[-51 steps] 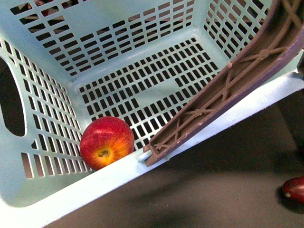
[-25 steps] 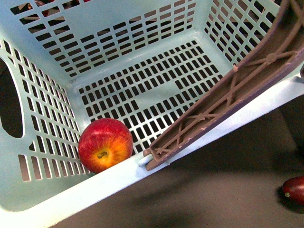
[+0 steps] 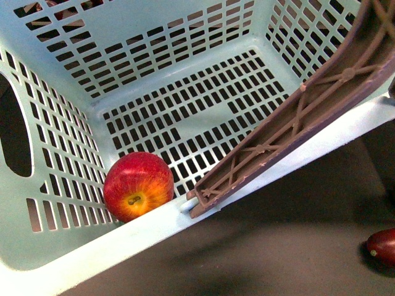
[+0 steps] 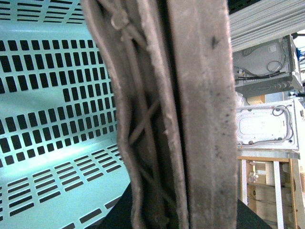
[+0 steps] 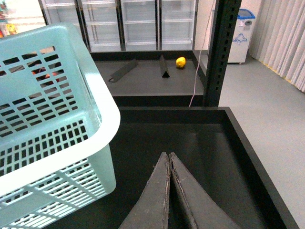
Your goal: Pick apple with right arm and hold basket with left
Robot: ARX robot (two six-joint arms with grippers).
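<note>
The red apple (image 3: pixel 138 185) with its yellowish patch lies inside the mint-blue basket (image 3: pixel 185 111), in the near left corner against the wall. The basket's brown ribbed handle (image 3: pixel 296 117) slants across its right rim. In the left wrist view that handle (image 4: pixel 181 119) fills the middle of the frame, very close, with the basket's slotted wall (image 4: pixel 52 109) beside it; my left gripper is shut on the basket and its fingers are hidden. My right gripper (image 5: pixel 169 155) is shut and empty, over the dark tray floor beside the basket's outer wall (image 5: pixel 52 143).
A dark maroon fruit (image 3: pixel 382 245) lies on the black surface at the right edge. The black tray's raised rim (image 5: pixel 257 157) runs along one side of my right gripper. Shelves and a yellow object (image 5: pixel 180 62) stand far behind.
The basket and apple stayed almost in place; the handle wobbled a little. Otherwise the scene holds.
</note>
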